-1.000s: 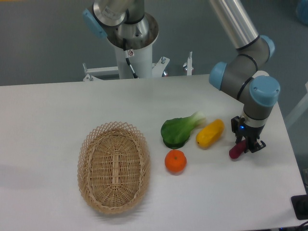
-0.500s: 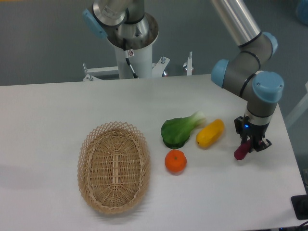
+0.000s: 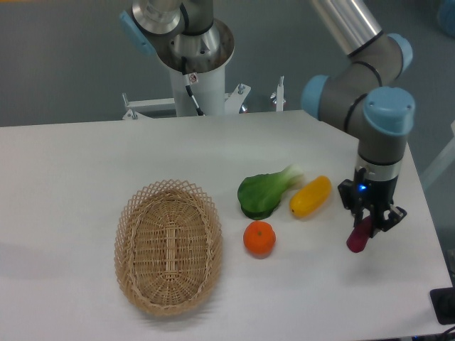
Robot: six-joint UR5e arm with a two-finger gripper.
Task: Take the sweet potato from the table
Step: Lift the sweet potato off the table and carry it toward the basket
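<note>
Your hand [image 3: 370,224] is closed on the sweet potato [image 3: 358,236], and it has moved a little nearer along the bench [image 3: 71,170] than before.

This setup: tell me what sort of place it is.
Probably a robotics lab bench rather than a kitchen: a bare white table, an arm's gripper holding a sweet potato, and produce laid out beside a wicker basket.

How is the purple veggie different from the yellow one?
The sweet potato is dark purple, and the yellow vegetable is bright yellow. The sweet potato is smaller and slimmer; the yellow vegetable is fatter and longer. The sweet potato is pinched in the end effector, while the yellow vegetable lies free on the table. Both are long with tapered ends.
</note>
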